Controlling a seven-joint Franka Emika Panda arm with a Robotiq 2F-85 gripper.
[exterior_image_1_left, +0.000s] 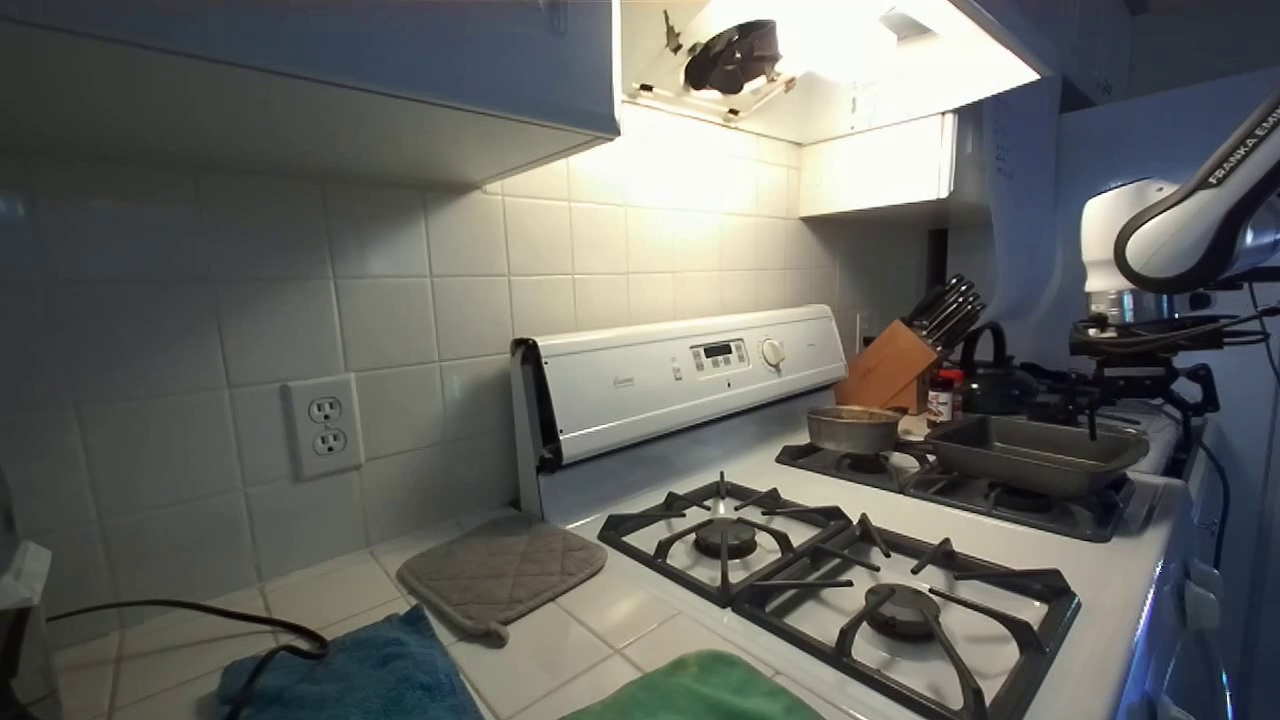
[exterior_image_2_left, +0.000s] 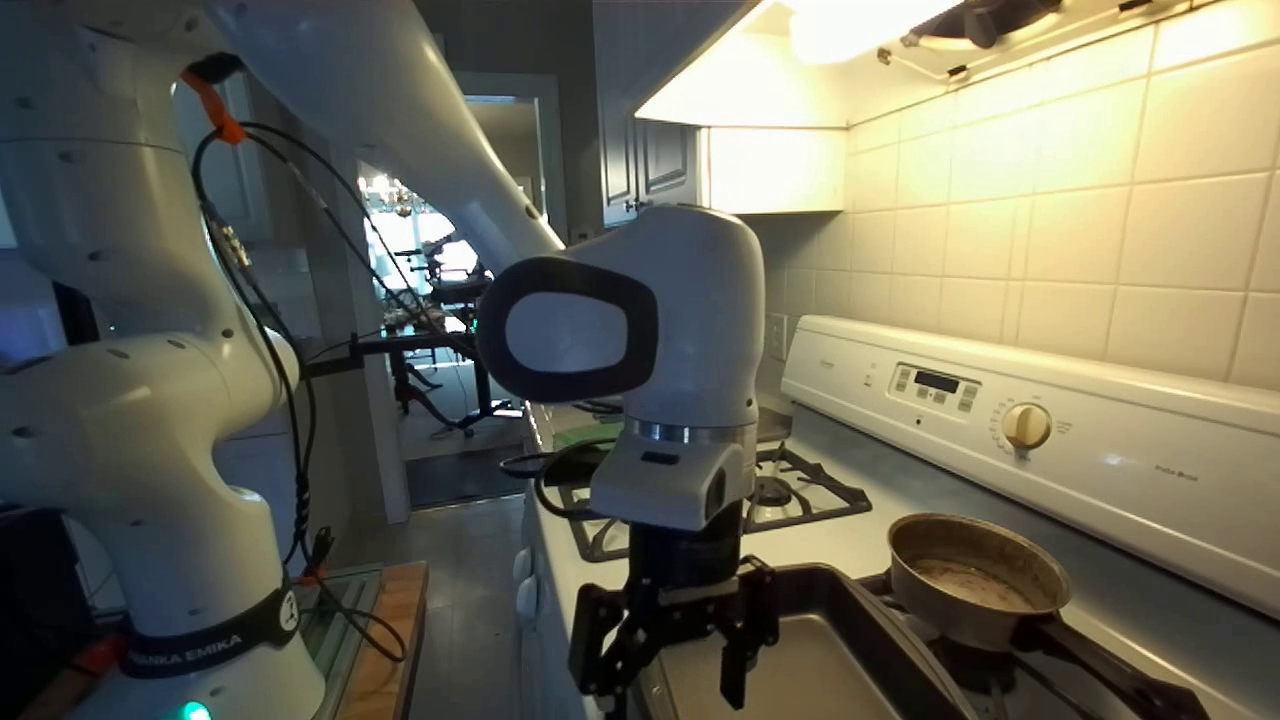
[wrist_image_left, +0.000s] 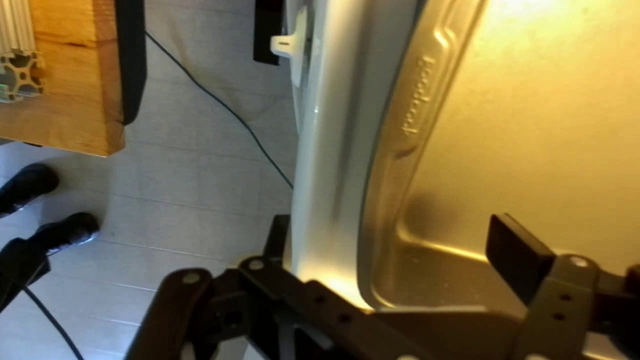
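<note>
My gripper (exterior_image_2_left: 665, 675) is open and empty, pointing down over the front corner of a dark metal baking pan (exterior_image_2_left: 860, 630). In the wrist view the gripper (wrist_image_left: 392, 237) has one finger over the inside of the pan (wrist_image_left: 415, 100) and the other beyond the stove's front edge. The pan's rim lies between the fingers; I cannot tell whether they touch it. The pan's rim bears raised lettering. In an exterior view the gripper (exterior_image_1_left: 1145, 415) shows dark above the pan (exterior_image_1_left: 1035, 445). A worn saucepan (exterior_image_2_left: 960, 610) with a dark handle sits beside the pan; it also shows in an exterior view (exterior_image_1_left: 855, 430).
Both pans rest on the grates of a white stove (exterior_image_1_left: 690, 375). A knife block (exterior_image_1_left: 890, 365), a red-lidded jar (exterior_image_1_left: 942, 400) and a black kettle (exterior_image_1_left: 990, 385) stand behind. A grey pot holder (exterior_image_1_left: 505, 565), blue towel (exterior_image_1_left: 360, 670) and green cloth (exterior_image_1_left: 700, 690) lie on the tiled counter.
</note>
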